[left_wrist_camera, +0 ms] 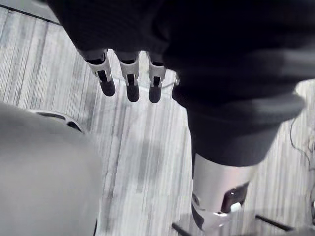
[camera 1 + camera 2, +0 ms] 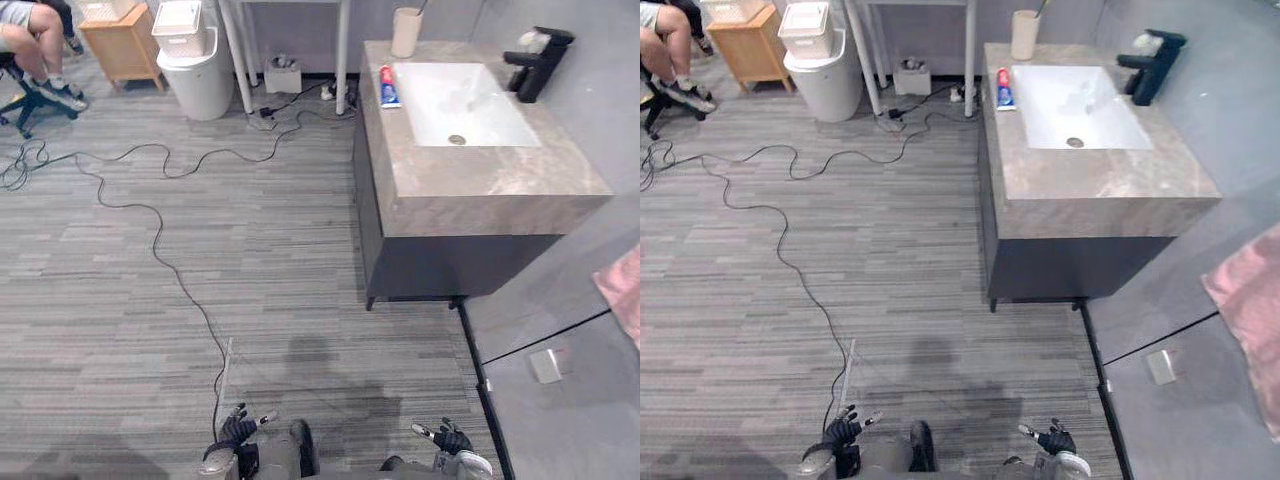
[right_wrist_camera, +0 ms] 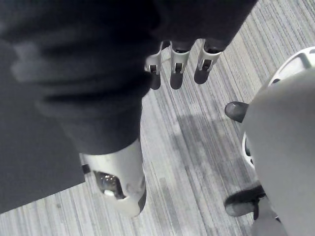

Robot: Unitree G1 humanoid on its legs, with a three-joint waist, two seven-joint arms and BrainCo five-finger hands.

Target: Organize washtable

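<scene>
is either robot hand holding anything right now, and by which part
Nothing is held. The left robot hand and the right robot hand both hang open above the floor, well short of the washtable.

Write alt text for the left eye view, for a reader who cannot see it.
A stone-topped washtable with a white sink and black faucet stands ahead to the right, a toothpaste tube and a beige cup on its top. The left robot hand and right robot hand hang open and empty over the grey floor.
</scene>
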